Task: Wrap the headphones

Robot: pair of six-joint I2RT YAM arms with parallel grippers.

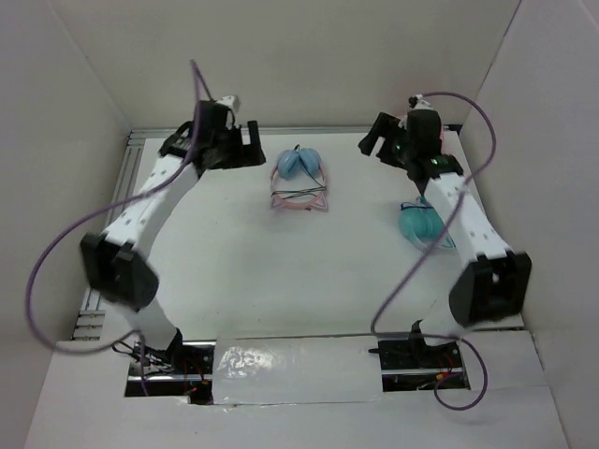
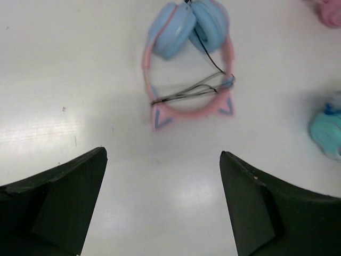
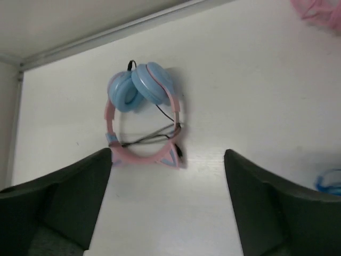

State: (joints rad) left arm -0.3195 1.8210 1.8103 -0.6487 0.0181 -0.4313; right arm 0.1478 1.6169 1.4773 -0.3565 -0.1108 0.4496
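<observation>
The headphones (image 1: 299, 165) lie flat at the back middle of the white table, with light-blue ear cups folded together and a pink headband with two cat ears toward the front. Their thin black cable is bundled across the headband loop. They also show in the left wrist view (image 2: 173, 32) and the right wrist view (image 3: 152, 85). My left gripper (image 1: 251, 142) is open and empty just left of them; its jaws (image 2: 162, 153) stand wide apart above bare table. My right gripper (image 1: 374, 140) is open and empty to their right (image 3: 168, 153).
Teal headphones (image 1: 421, 224) lie at the right under my right forearm and also show in the left wrist view (image 2: 327, 133). All-pink headphones (image 2: 330, 10) sit at the far right back corner (image 3: 319, 10). Plain white-grey walls (image 1: 309, 56) enclose the table on three sides.
</observation>
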